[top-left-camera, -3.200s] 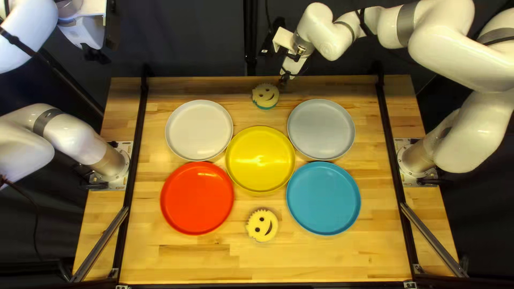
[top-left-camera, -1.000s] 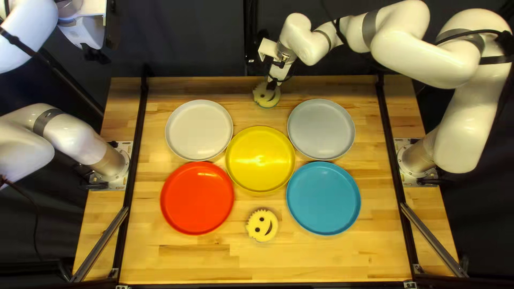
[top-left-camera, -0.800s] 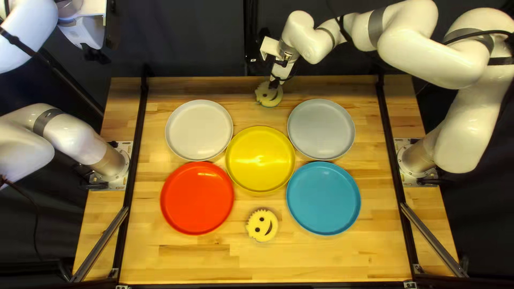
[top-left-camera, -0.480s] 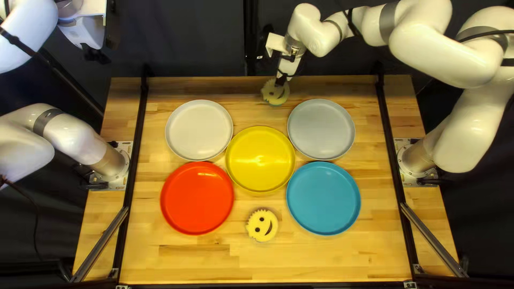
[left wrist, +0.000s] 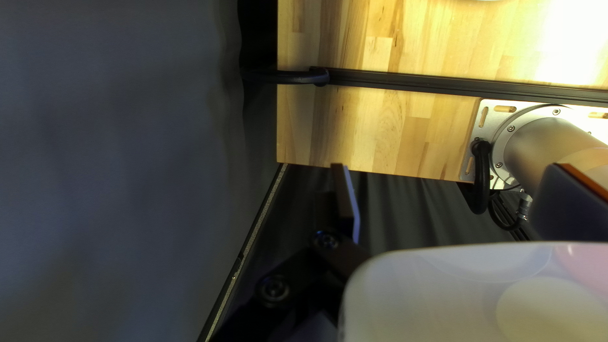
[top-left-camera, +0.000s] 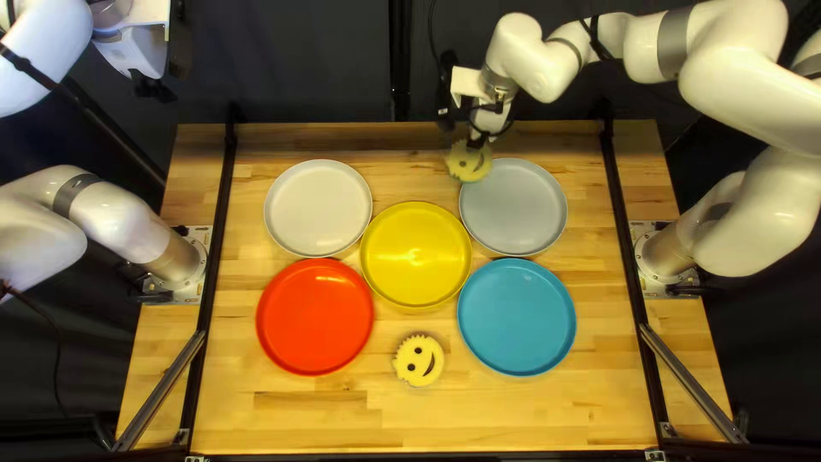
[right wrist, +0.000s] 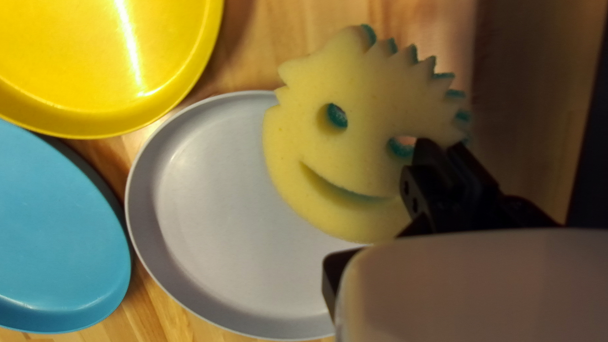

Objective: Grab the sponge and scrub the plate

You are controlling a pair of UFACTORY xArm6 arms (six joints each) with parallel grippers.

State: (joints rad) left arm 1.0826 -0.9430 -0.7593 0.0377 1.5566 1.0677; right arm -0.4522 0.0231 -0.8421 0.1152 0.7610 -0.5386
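The yellow sponge overhangs the grey plate's edge, pinched by the right gripper; the left gripper's fingers are spread. Pick-up looks done; scrubbing probably calls for centring, then lowering it. No lettering shows on sponge or plate.

Right arm, upper right of the frame: glossy white, rounded segments are bearing grey bands; the right gripper is showing black links. Left arm, left: white segments are meeting a silvery, screw-studded base plate.
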